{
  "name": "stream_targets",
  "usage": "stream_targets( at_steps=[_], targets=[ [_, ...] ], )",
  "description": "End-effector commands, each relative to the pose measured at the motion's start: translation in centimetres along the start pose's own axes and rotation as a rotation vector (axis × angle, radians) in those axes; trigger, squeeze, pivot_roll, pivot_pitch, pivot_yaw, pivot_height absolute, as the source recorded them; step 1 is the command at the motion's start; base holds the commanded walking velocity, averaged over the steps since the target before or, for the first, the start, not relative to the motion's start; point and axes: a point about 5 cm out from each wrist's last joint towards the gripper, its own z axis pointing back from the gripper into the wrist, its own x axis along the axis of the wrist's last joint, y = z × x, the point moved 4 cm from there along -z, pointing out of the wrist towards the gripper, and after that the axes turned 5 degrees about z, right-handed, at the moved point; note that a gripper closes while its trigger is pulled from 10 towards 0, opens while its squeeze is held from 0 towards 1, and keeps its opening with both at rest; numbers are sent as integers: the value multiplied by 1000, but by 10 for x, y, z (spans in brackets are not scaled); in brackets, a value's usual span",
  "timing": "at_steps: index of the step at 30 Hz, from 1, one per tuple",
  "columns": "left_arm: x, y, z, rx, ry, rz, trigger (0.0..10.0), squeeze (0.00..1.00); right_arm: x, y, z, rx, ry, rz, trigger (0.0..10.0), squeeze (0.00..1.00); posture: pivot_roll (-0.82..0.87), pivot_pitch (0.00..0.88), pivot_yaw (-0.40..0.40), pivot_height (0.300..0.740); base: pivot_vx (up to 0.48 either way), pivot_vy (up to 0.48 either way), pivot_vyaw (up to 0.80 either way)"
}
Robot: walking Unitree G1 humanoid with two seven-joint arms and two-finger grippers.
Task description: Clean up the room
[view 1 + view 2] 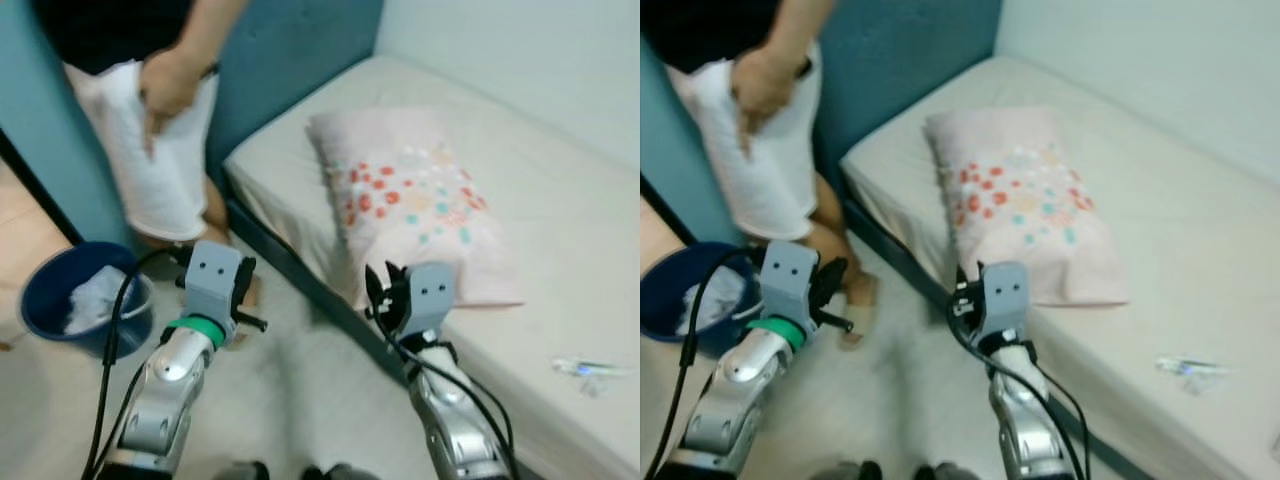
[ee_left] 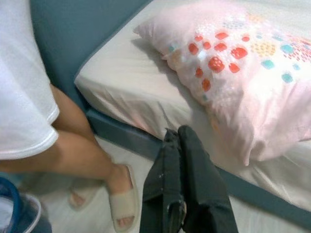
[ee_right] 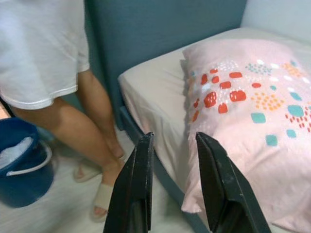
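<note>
The right gripper sits low in the centre-right of the head views, raised in front of the bed edge, its two black fingers spread with a clear gap between them and nothing held. The left gripper is at lower left, over the floor, its fingers pressed together and empty.

Just above the right gripper in the frame, and slightly to its right, lies the pillow, pink with red, orange and teal spots. Its long axis runs diagonally from upper left to lower right across the bed, and its lower edge reaches nearly to the mattress edge close to the right gripper. The right arm is plainly the nearer one; a move on the pillow would likely be a short reach forward and up over the bed frame.

Further right on the mattress lies a small clear wrapper (too blurred to identify).

At the left edge of the frame stands a blue bucket with crumpled white stuff in it. Beside it, at upper left, a person stands close to the bed corner, sandalled feet on the floor, well within the left arm's sweep.
</note>
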Motion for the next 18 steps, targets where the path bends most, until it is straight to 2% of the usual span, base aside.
stream_targets(
  at_steps=[1, 10, 14, 18],
  targets=[
    [-6, -3, 1, -5, 20, 16, 10000, 0, -7, -2, 3, -4, 27, 5, 10000, 0, 24, 92, 9, 740, 0, -375, 0],
    [-7, -3, 2, -6, 25, 16, 10000, 0, -7, -2, 4, -3, 26, 6, 10000, 0, 21, 89, 9, 740, 0, -325, 0],
    [-8, -3, 2, -5, 32, 17, 10000, 0, -7, -2, 4, -3, 27, 5, 10000, 0, 19, 88, 9, 740, 0, 0, 0],
    [-11, 0, 1, 13, 48, 34, 10000, 0, -9, -3, 4, -8, 39, -12, 10000, 0, 17, 85, 9, 740, 0, 0, -800]
  ],
)
